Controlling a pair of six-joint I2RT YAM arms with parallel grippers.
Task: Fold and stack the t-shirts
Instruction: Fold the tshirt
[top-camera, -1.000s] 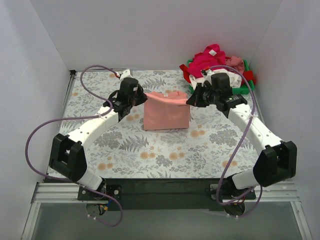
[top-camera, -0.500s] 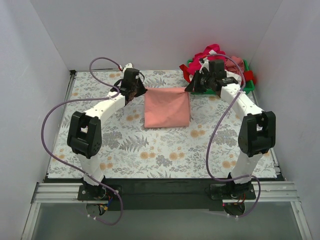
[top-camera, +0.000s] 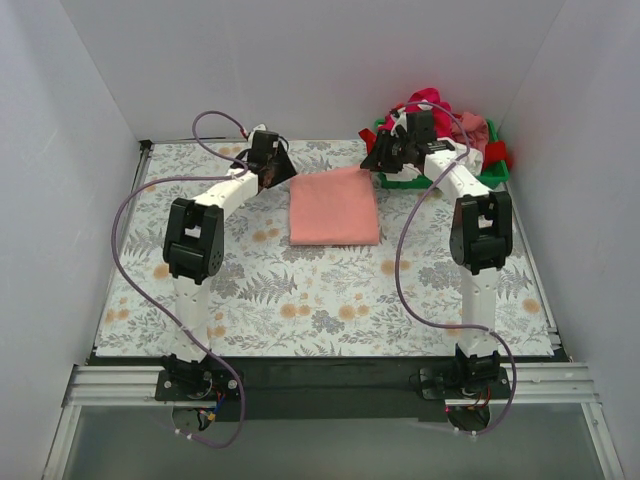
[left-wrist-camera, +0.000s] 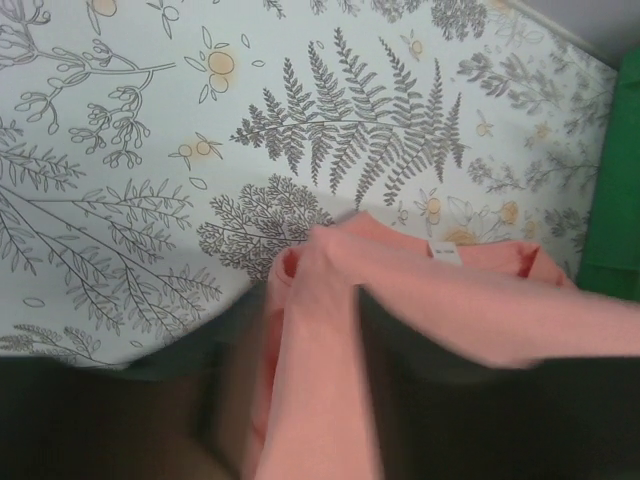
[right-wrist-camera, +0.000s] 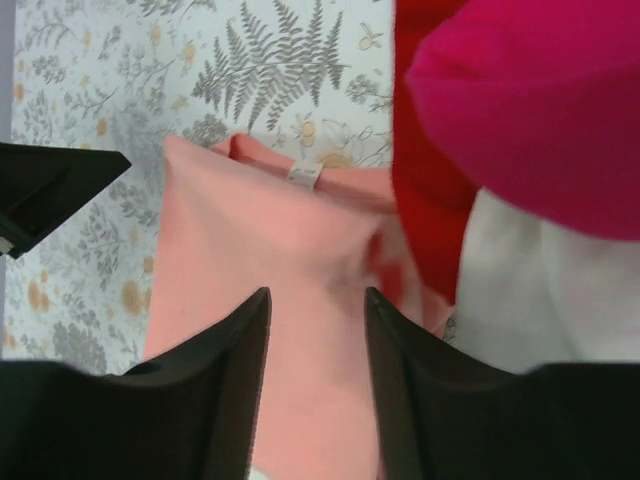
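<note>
The salmon-pink t-shirt (top-camera: 335, 205) lies partly folded, its far edge still raised, in the middle of the table's far half. My left gripper (top-camera: 279, 170) is at its far left corner, and my right gripper (top-camera: 386, 160) is at its far right corner. In the left wrist view the left gripper (left-wrist-camera: 310, 330) has its jaws parted, with a blurred strip of the shirt (left-wrist-camera: 480, 300) still between them. The right gripper (right-wrist-camera: 316, 295) stands open over the shirt (right-wrist-camera: 230, 220), its fingers apart and not pinching. The magenta (right-wrist-camera: 530, 100), red (right-wrist-camera: 430, 150) and white (right-wrist-camera: 530, 290) t-shirts are heaped just right of it.
The heap of t-shirts (top-camera: 435, 115) fills a green tray (top-camera: 495, 175) at the back right corner, close behind the right gripper. The tray's green wall (left-wrist-camera: 615, 180) also shows in the left wrist view. White walls enclose the floral table (top-camera: 300, 290) on three sides.
Both arms have stretched toward the back, carrying the shirt's raised edge over, though it does not lie flat yet. Both grippers' jaws have parted from shut.
</note>
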